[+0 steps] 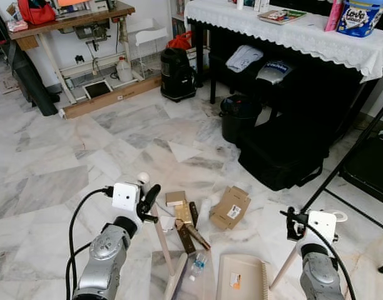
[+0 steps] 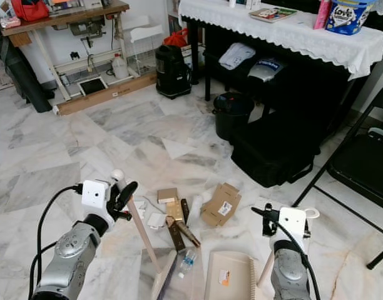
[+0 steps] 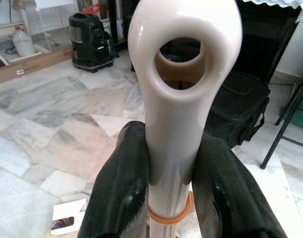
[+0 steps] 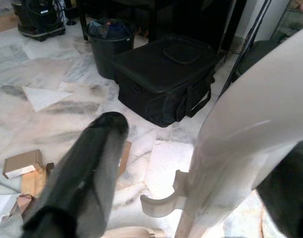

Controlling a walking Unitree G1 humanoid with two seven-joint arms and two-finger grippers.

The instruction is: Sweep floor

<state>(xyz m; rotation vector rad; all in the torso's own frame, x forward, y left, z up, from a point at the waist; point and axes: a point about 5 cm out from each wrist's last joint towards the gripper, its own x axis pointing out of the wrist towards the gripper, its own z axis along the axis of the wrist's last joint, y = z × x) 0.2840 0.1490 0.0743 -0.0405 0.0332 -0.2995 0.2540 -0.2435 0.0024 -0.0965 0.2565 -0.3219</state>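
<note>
My left gripper point(image 1: 148, 199) is shut on the beige broom handle point(image 3: 183, 74), just below its ring-shaped top. The broom head point(image 1: 176, 282) rests on the marble floor beside a beige dustpan point(image 1: 241, 278). The dustpan's long handle point(image 4: 240, 144) slants up between the fingers of my right gripper point(image 1: 295, 224). It leans on one finger, and floor shows between it and the other finger point(image 4: 84, 171). Ahead of the broom lies litter: small cardboard boxes point(image 1: 230, 207), brown scraps point(image 1: 185, 219) and a small plastic bottle point(image 1: 198, 265).
A black bag point(image 1: 285, 153) and a black bin point(image 1: 240, 115) stand ahead on the right, under a table with a white lace cloth point(image 1: 291, 31). A black folding chair point(image 1: 367, 169) is at the right. A black vacuum point(image 1: 177, 72) and a workbench point(image 1: 72, 25) stand further back.
</note>
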